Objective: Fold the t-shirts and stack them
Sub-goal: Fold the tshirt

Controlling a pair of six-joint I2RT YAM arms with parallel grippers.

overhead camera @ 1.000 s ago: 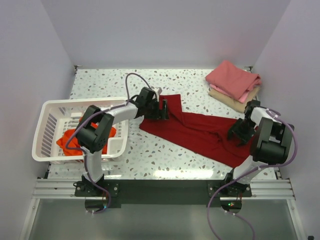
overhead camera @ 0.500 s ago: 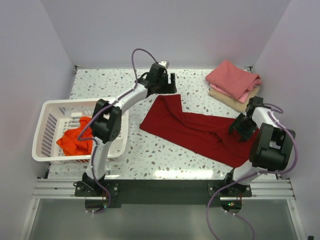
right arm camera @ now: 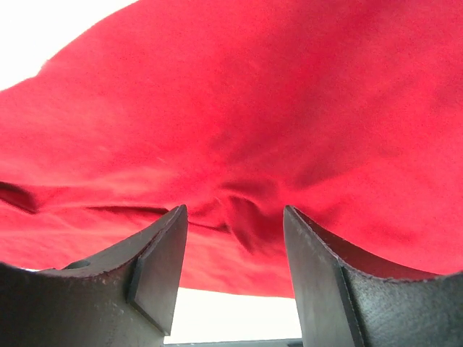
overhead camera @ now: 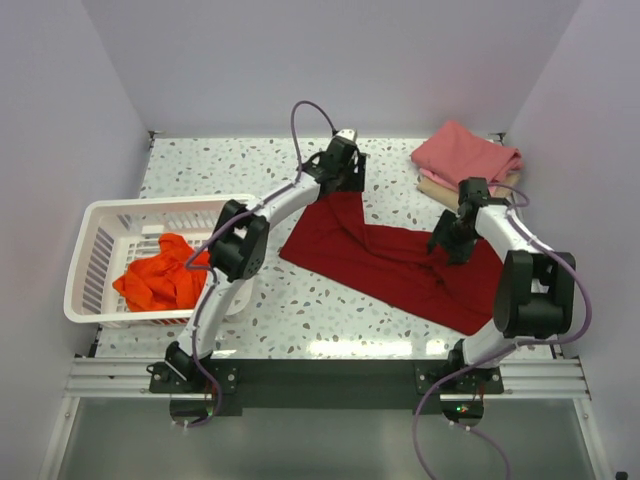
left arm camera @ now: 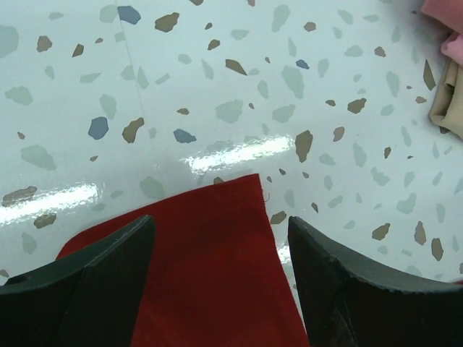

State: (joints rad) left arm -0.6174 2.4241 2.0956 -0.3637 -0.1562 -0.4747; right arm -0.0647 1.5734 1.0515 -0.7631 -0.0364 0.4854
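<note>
The dark crimson t-shirt (overhead camera: 395, 262) lies spread across the table's middle and right. My left gripper (overhead camera: 347, 183) is open and empty just above the shirt's far corner (left arm camera: 217, 246), its jaws either side of that corner. My right gripper (overhead camera: 445, 245) is open over the shirt's right part, its jaws wide apart around a wrinkle in the cloth (right arm camera: 239, 210). The bright orange-red t-shirt (overhead camera: 160, 280) lies crumpled in the white basket (overhead camera: 95, 225). A folded pink shirt (overhead camera: 465, 158) rests on a folded tan one (overhead camera: 455, 198) at the far right.
The white slotted basket stands at the left by the table edge. Grey walls close the table on the left, back and right. The pink and tan stack also shows at the right edge of the left wrist view (left arm camera: 448, 65).
My left gripper has moved farther in, to the crimson shirt's far corner. My right gripper has moved left and farther in over the shirt.
</note>
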